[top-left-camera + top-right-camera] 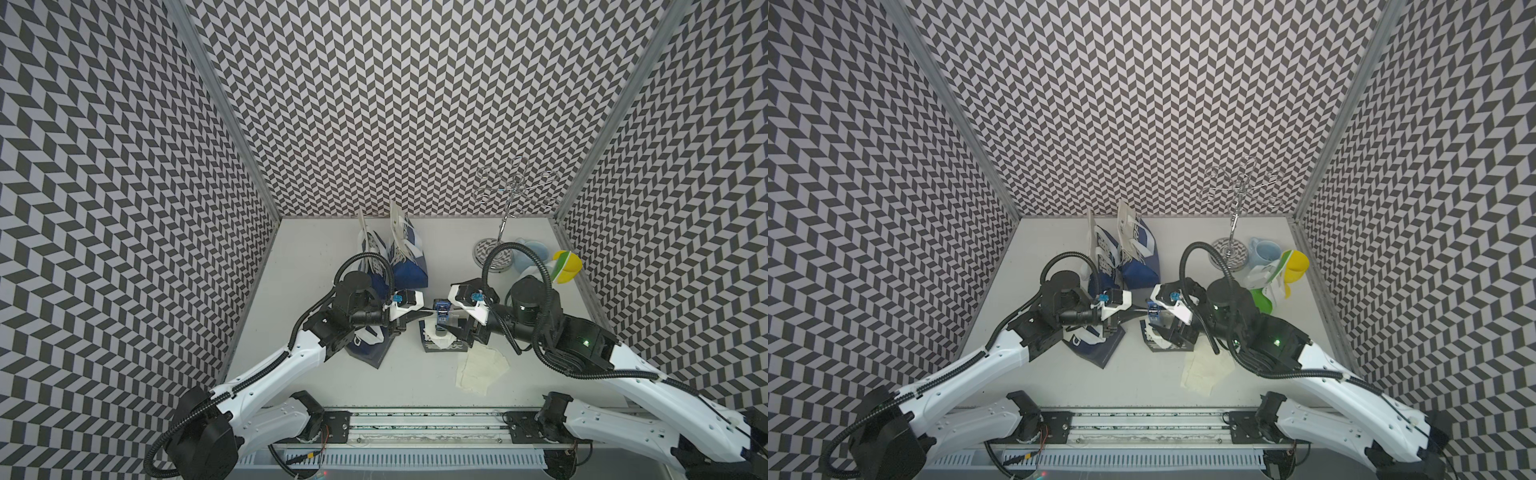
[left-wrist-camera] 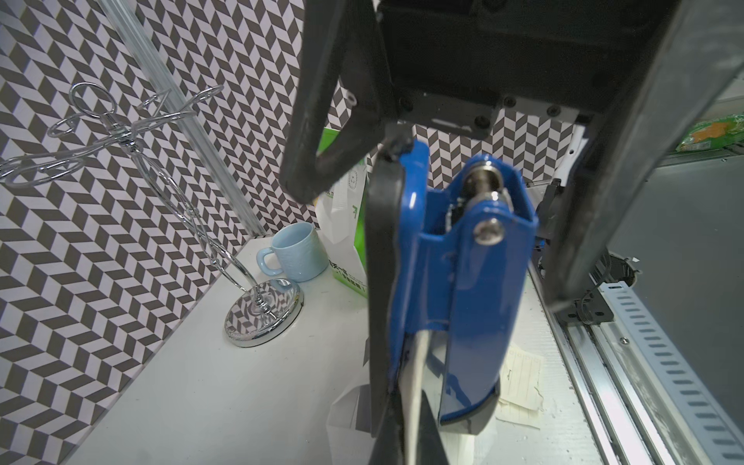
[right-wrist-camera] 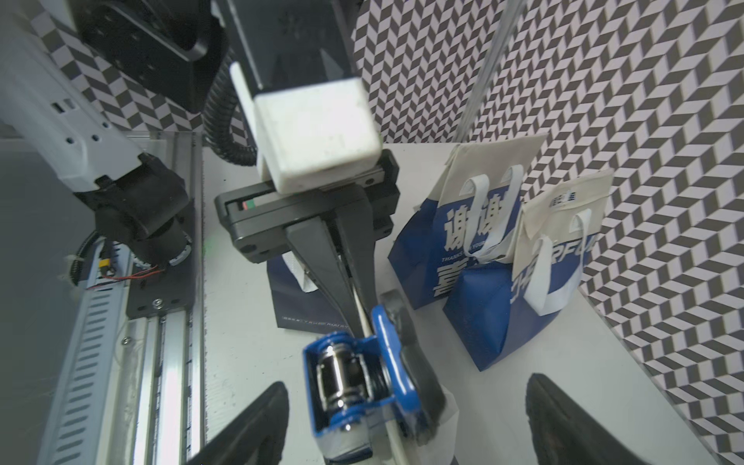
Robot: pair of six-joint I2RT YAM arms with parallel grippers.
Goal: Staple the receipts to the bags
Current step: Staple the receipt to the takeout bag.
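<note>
A blue stapler (image 1: 441, 312) (image 2: 463, 282) (image 3: 354, 382) sits on the top edge of a dark blue bag (image 1: 428, 349) standing upright mid-table. My left gripper (image 1: 423, 312) (image 2: 412, 402) is shut on the bag's thin cream top edge, seen edge-on, which runs into the stapler. My right gripper (image 1: 455, 322) (image 3: 402, 435) is open, one finger on each side of the stapler. Two blue bags (image 1: 409, 266) (image 3: 463, 249) stand at the back, and another (image 1: 370, 349) lies under my left arm. A green bag (image 1: 1264, 282) (image 2: 346, 241) stands at the right. Loose receipts (image 1: 482, 370) (image 2: 521, 378) lie near the front.
A chrome mug tree (image 1: 505, 224) (image 2: 257, 306) and a pale blue mug (image 2: 296, 257) crowd the back right corner. Patterned walls close three sides. The arms' base rail (image 1: 415, 419) runs along the front edge.
</note>
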